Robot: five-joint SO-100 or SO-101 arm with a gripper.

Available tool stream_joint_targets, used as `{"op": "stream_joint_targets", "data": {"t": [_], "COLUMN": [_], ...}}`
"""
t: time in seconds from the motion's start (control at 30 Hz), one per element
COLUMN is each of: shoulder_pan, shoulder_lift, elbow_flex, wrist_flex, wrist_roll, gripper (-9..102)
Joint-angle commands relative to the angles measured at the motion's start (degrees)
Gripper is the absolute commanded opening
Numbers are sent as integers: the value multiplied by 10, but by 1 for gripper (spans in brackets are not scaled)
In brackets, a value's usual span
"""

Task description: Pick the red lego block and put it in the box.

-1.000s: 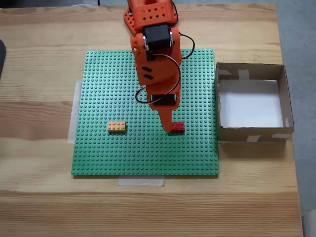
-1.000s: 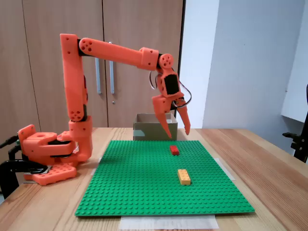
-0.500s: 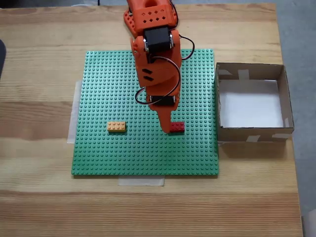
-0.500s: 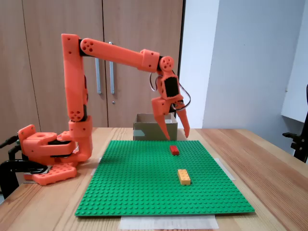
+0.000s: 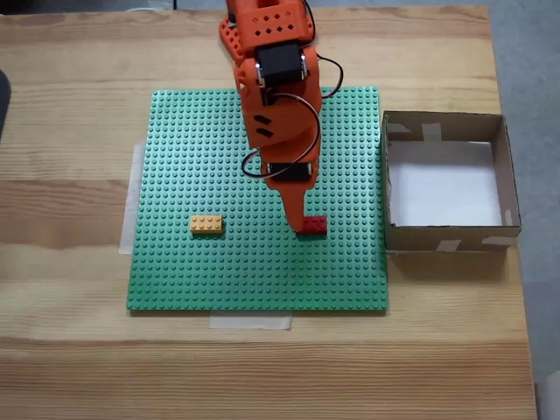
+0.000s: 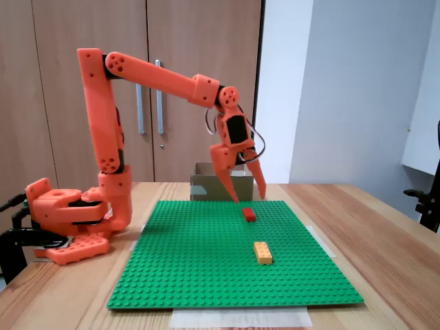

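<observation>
The red lego block (image 5: 315,225) lies flat on the green baseplate (image 5: 192,175), right of centre in the top-down fixed view; in the side fixed view the block (image 6: 249,214) sits toward the plate's far end. My orange gripper (image 6: 247,198) hangs open just above the plate, its fingers spread, with nothing between them. From above, the gripper (image 5: 295,212) has its long finger's tip right beside the block's left end. The box (image 5: 442,238), brown cardboard with a white floor, stands to the right of the plate, and behind the gripper as the box (image 6: 205,188) in the side view.
A yellow-orange brick (image 5: 206,225) lies on the plate to the left of the red one, and is nearer the camera (image 6: 262,252) in the side view. The arm's base (image 6: 65,220) sits at the table's edge. Cupboard doors stand behind.
The arm has drawn back a little toward its base. The gripper shifted slightly left in the side view and stays open; the bricks have not moved.
</observation>
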Motion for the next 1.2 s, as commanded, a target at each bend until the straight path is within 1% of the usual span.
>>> {"op": "stream_joint_targets", "data": {"t": [0.0, 0.43, 1.17], "shoulder_pan": [-4, -2, 8], "shoulder_lift": [31, 34, -37], "elbow_flex": [11, 38, -19], "wrist_flex": [-17, -49, -19], "wrist_roll": [-4, -11, -6], "gripper": [25, 25, 25]}}
